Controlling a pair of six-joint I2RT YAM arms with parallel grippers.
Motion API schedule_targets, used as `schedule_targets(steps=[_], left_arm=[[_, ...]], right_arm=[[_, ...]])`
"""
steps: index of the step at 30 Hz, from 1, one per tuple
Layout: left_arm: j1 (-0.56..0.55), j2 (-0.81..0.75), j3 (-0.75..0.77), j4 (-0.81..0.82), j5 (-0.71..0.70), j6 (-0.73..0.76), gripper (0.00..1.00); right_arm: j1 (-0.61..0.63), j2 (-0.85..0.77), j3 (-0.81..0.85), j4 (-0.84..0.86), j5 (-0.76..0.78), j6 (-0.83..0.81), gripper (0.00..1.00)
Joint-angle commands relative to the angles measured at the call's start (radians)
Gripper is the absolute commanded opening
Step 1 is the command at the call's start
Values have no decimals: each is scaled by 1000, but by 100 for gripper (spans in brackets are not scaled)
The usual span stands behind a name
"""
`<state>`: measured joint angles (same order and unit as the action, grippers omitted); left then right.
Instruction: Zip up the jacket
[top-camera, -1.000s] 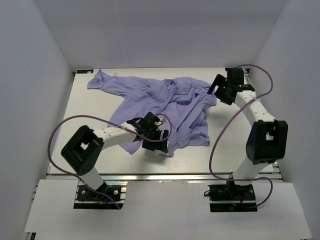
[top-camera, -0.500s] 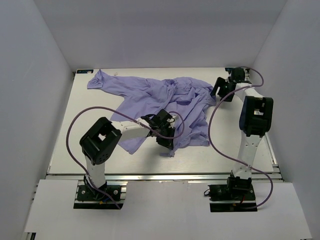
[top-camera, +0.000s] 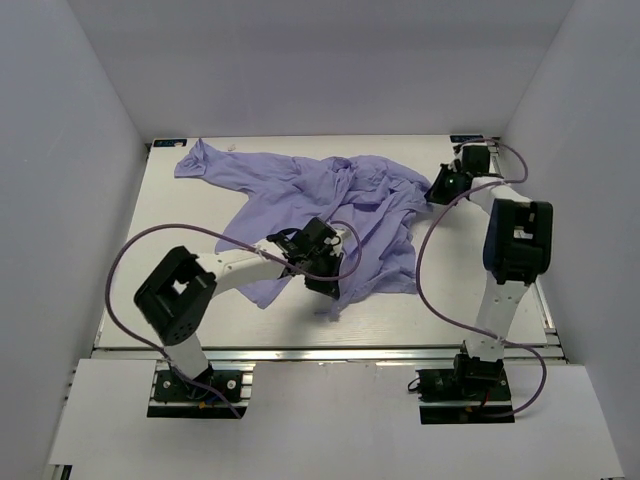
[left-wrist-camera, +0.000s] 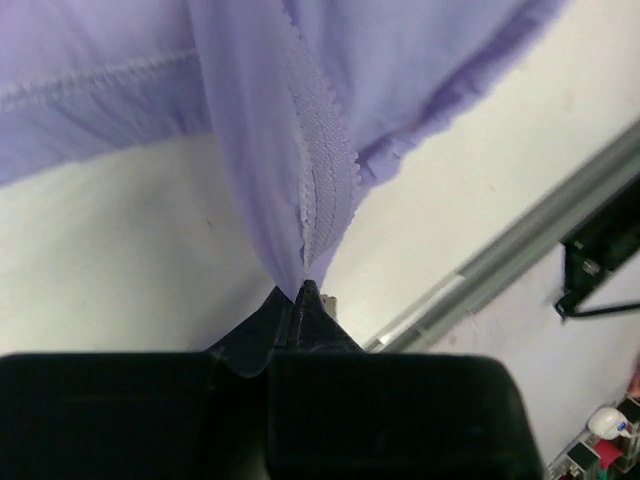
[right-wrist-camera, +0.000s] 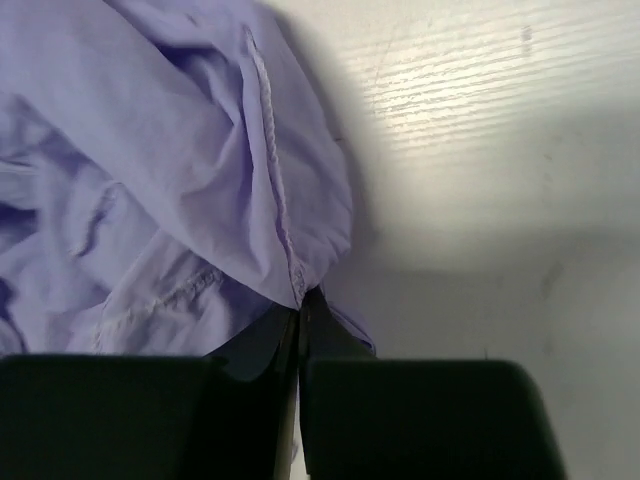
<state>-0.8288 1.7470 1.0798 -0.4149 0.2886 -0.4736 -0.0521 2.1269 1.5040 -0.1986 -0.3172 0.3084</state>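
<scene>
On table (top-camera: 170, 250) — jacket (top-camera: 300, 195), centre-back

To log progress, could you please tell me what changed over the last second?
The left hand, pinching the near hem of the jacket, shifted slightly right. The right arm's elbow swung toward the far side, while the right hand came down and shut on the jacket's right edge. The jacket's spread looks unchanged.

Left gripper (left-wrist-camera: 305, 290) and right gripper (right-wrist-camera: 300, 296) both clamped shut, arms outstretched.
</scene>
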Motion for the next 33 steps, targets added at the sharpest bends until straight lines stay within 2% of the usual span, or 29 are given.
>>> schedule_targets(steps=[1, 6, 7, 10, 14, 18, 20, 22, 23, 24, 25, 26, 27, 28, 29, 30, 32, 33], left_arm=[[-16, -133, -32, 1, 32, -7, 0], [-59, -248, -69, -28, 46, -14, 0], [-64, -263, -89, -28, 47, -17, 0], [-64, -322, -122, -36, 29, -31, 0], [-61, -356, -167, -73, -40, -62, 0], [2, -342, -201, -99, -72, -79, 0], [104, -319, -225, -101, -57, -73, 0], [237, -299, -251, -99, -8, -48, 0], [267, -273, -253, -96, -6, -49, 0], [286, -256, -224, -96, -6, -49, 0], [302, -238, -198, -107, -28, -51, 23], [304, -206, -172, -131, -45, -54, 41], [304, -196, -146, -139, -48, -54, 67], [304, -193, -106, -145, -46, -48, 87], [304, -196, -94, -151, -40, -37, 98], [304, -219, -86, -154, -40, -21, 98], [304, -248, -58, -174, -72, -19, 98], [304, -260, -49, -180, -83, -25, 98]], right_arm=[[-6, -243, -34, 74, 116, 3, 0], [-6, -447, -38, -30, 237, -40, 0], [-6, -452, -9, -120, 239, -67, 0], [0, -453, 96, -243, 198, -87, 0], [38, -446, 151, -248, 236, -42, 0], [109, -290, 321, -269, 302, 32, 0], [159, -201, 474, -278, 314, 57, 0], [217, -32, 618, -315, 383, 67, 0], [234, 93, 774, -327, 400, 69, 0], [262, 150, 842, -337, 405, 73, 0], [271, 194, 889, -335, 399, 83, 0], [279, 241, 919, -332, 388, 95, 0], [284, 243, 901, -323, 351, 103, 32], [288, 231, 862, -299, 340, 113, 47], [291, 205, 807, -280, 331, 107, 73], [293, 135, 688, -251, 325, 94, 89], [301, 3, 569, -240, 325, 60, 89], [307, -49, 459, -246, 325, 52, 89]])
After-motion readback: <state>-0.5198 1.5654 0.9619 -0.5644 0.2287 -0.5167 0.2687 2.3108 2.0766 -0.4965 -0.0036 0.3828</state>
